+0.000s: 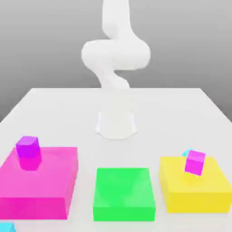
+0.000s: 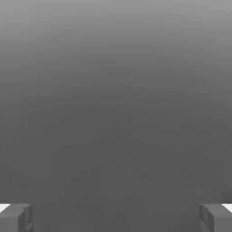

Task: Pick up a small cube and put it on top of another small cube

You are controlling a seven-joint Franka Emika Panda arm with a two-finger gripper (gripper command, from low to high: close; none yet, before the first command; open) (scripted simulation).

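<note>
"Noting from my remote desk: gripper (image 2: 116, 218) wide, fingers (image 2: 19, 219) well apart, no cube between them. Arm (image 1: 116, 54) rises toward the top of the exterior view. Where's our cube?"

"Two candidates. Near cyan cube (image 1: 7, 227) sits by the pink block (image 1: 34, 181), on the camera side, at the exterior view's left, cut by the frame. Far cyan cube (image 1: 188, 152) peeps from behind the magenta cube (image 1: 195, 163), by the back edge of the yellow block (image 1: 197, 199); block or table (image 1: 172, 108) under it, can't tell."

"Bearing from the hand?"

"Can't fix it exactly. From the base (image 1: 116, 124), both lie toward the camera, one off to each side. Far one is nearer the base. Neither has a long axis that I can see, so I'd square up to a pair of faces."

"Which would I lift?"

"Near one, I'd judge: more room around it. Far one is crowded, and a careless finger could knock the magenta cube, which sits tilted."

"Textures?"

"All plain and smooth, plastic-like. Pink, yellow and the green block (image 1: 123, 192) are flat slabs; purple cube (image 1: 27, 147) rides on pink, mirrored faintly in its top. Pale table, white rounded arm."

"Stack not built; my next move is a reach out and down, jaws kept wide"
</note>
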